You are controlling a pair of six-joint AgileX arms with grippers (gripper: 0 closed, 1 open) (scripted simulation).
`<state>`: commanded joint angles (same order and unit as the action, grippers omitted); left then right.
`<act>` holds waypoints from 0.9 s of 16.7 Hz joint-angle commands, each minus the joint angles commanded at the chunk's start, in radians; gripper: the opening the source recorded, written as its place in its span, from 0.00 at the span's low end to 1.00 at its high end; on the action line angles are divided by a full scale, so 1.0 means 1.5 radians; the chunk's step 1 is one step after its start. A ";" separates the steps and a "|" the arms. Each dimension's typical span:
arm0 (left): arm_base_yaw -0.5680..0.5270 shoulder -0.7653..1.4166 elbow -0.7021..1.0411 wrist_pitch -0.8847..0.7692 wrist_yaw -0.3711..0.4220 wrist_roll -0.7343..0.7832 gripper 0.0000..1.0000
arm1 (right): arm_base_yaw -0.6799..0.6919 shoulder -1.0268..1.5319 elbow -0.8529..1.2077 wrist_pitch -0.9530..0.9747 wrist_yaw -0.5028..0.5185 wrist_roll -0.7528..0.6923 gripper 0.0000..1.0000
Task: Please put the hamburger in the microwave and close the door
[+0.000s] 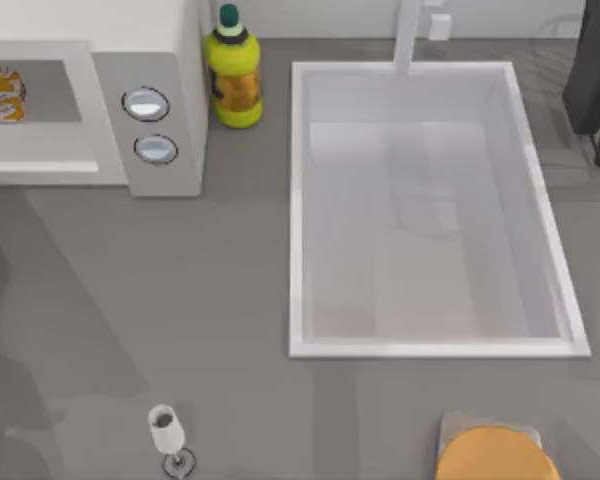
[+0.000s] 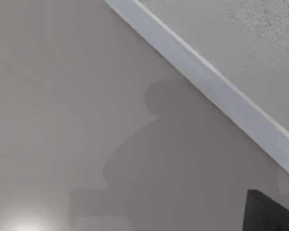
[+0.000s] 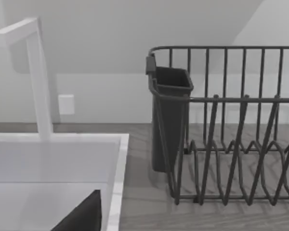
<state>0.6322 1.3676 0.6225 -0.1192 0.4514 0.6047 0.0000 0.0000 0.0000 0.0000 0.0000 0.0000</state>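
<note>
The microwave point(image 1: 165, 40) stands at the table's back left, with two silver knobs on its side panel. Its door point(image 1: 40, 150) is open, the pale bar low on the front frame. The hamburger point(image 1: 0, 92) shows in the grey opening at the far left. In the left wrist view, the door's white frame point(image 2: 207, 82) and speckled mesh run close by, and a dark piece of my left gripper point(image 2: 269, 214) sits in the corner. A dark piece of my right gripper point(image 3: 82, 216) hangs over the sink's far right corner.
A yellow-green bottle point(image 1: 235, 70) stands beside the microwave. A large white sink point(image 1: 298, 200) with a faucet point(image 1: 408, 35) fills the middle. A wine glass point(image 1: 165, 430) and an orange disc on a grey board point(image 1: 495, 455) sit near the front edge. A dark dish rack point(image 3: 231, 120) is at the back right.
</note>
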 joint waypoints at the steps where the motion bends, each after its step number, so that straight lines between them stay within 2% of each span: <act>1: -0.021 -0.016 -0.018 0.002 -0.013 -0.015 0.00 | 0.000 0.000 0.000 0.000 0.000 0.000 1.00; 6: -0.095 -0.094 -0.108 0.012 -0.059 -0.113 0.00 | 0.000 0.000 0.000 0.000 0.000 0.000 1.00; 12: -0.098 -0.123 -0.135 0.018 -0.065 -0.151 0.00 | 0.000 0.000 0.000 0.000 0.000 0.000 1.00; 15: -0.095 -0.124 -0.105 0.020 -0.091 -0.163 0.00 | 0.000 0.000 0.000 0.000 0.000 0.000 1.00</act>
<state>0.4897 1.1818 0.4643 -0.0893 0.3152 0.3601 0.0000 0.0000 0.0000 0.0000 0.0000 0.0000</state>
